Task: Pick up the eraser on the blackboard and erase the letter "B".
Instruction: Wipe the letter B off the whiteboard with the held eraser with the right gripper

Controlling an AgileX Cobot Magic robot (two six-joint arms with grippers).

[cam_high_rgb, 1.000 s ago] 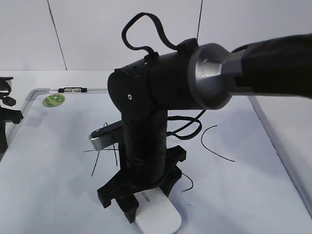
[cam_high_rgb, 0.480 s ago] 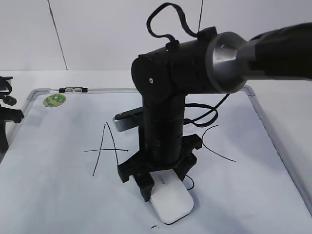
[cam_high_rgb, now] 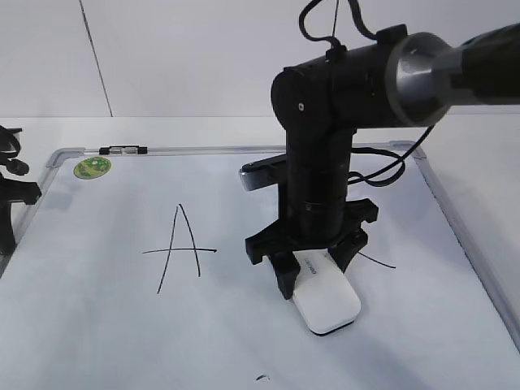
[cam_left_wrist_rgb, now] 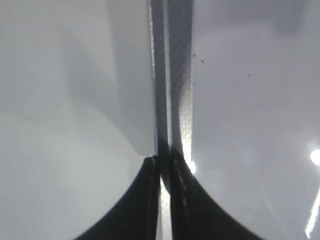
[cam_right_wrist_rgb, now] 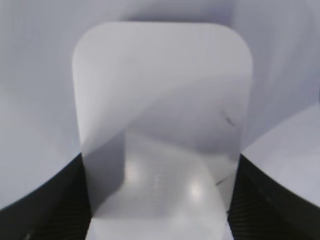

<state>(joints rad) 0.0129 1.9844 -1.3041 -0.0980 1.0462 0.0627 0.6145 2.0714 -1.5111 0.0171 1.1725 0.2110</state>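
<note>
Pressing the eraser (cam_high_rgb: 327, 299) flat on the blackboard (cam_high_rgb: 97, 325), our right tool (cam_high_rgb: 317, 264) is clamped on its near end, right of the black "A" (cam_high_rgb: 179, 248). We see only a stray black stroke (cam_high_rgb: 378, 262) beside the arm. Our left tool (cam_left_wrist_rgb: 162, 200) shows its fingers nearly together over the board's frame (cam_left_wrist_rgb: 172, 75).

The right gripper (cam_high_rgb: 313, 262) and its arm hide the board surface behind them; only a curved stroke end (cam_high_rgb: 378, 262) shows. The eraser (cam_high_rgb: 327, 301) lettering is too small to read. The left wrist view is blurred.
</note>
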